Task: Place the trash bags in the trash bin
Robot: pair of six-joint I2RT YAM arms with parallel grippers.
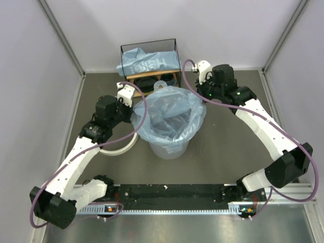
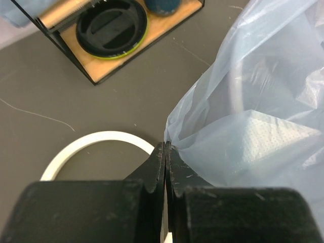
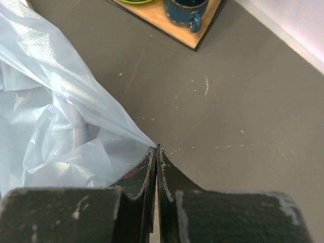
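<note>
**Both grippers pinch the bag's film over the bin**

The trash bag (image 1: 169, 114) is thin, translucent light-blue film, creased and crinkly. It is slack in soft folds and has a finely dotted patch where layers overlap. It is spread between the two arms and sags into the mouth of the trash bin (image 1: 169, 149), a round, tapered bucket of cloudy whitish plastic seen through and below the film.

The left gripper (image 2: 165, 148) has its black, scuffed jaws pressed together, and a corner of the film is caught at their tip. The rest of the bag billows away to its right. The right gripper (image 3: 157, 150) is closed the same way, and the film narrows to a taut point between its tips and fans out to its left.

Just left of and below the left gripper, a smooth white ring (image 2: 101, 136) lies flat on the matte dark-grey table (image 2: 126, 96).

Beyond both grippers stands a black-wire shelf (image 2: 167, 29) with a wooden board. On it are a black bowl (image 2: 111, 25) with a green rim and a ribbed blue cup (image 3: 185, 10). A second bag (image 1: 147, 63) with white lettering lies draped on top.
</note>
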